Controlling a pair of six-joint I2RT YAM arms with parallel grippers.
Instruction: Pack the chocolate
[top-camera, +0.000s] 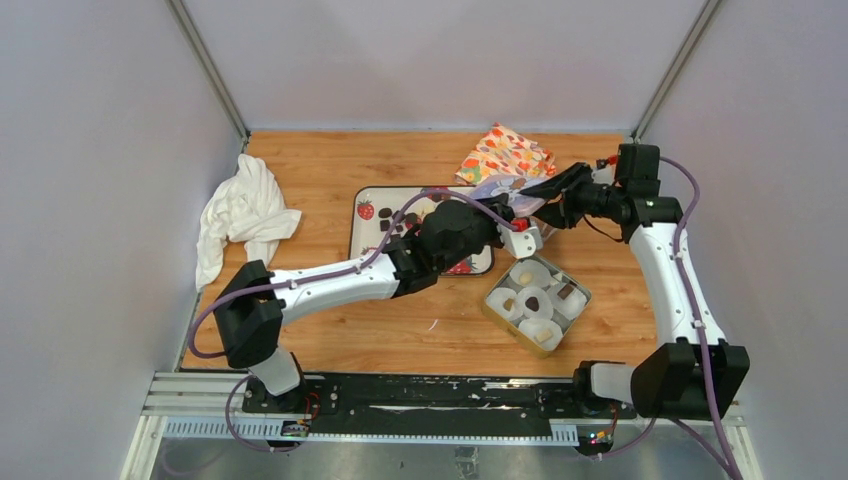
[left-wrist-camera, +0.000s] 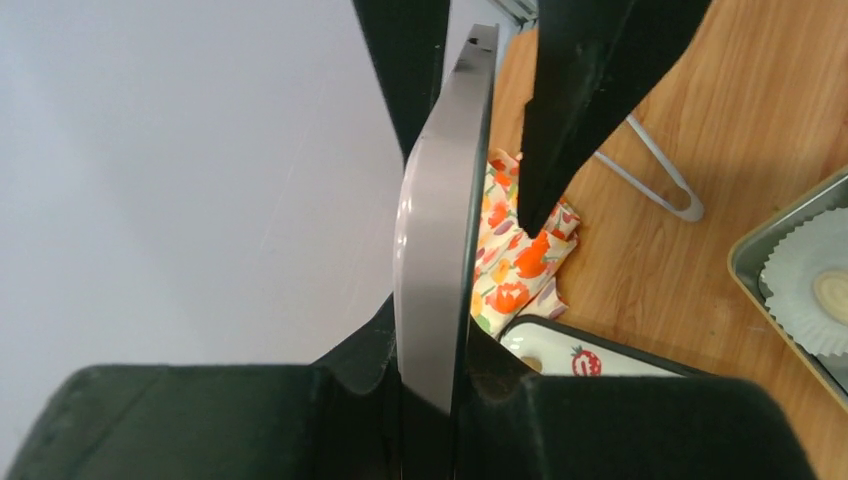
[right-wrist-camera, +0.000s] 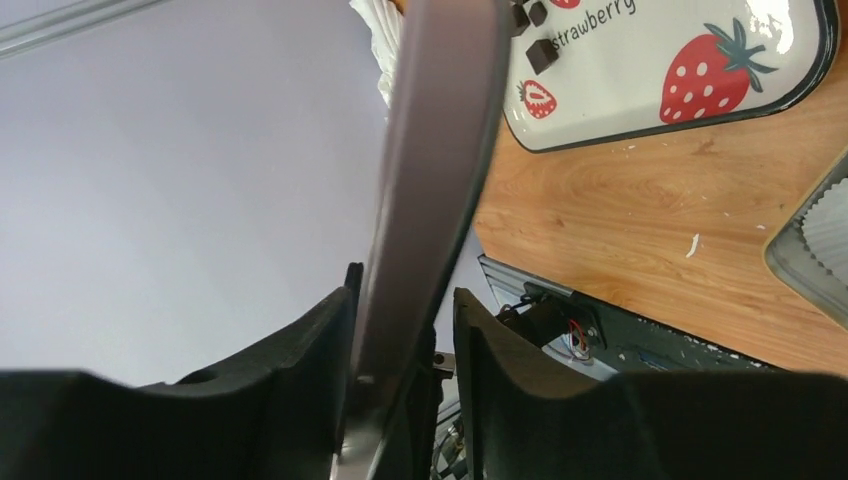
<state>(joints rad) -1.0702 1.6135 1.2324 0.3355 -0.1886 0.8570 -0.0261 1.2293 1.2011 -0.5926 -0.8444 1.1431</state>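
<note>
Chocolate (top-camera: 533, 302) part-packed in tin (top-camera: 490, 306). L gripper (left-wrist-camera: 433, 302) clamped on lid (left-wrist-camera: 435, 280); R gripper (right-wrist-camera: 405, 290) straddles it, grip unclear. Risk: handover slip, lid drops on tin at 5 o'clock.

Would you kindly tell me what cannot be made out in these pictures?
Top view: the left arm covers much of the strawberry tray, so its chocolate count is hidden.
Both wrist views: the lid shows edge-on only, its face unseen.
Both wrist views: the frame edge cuts off the tin.
</note>
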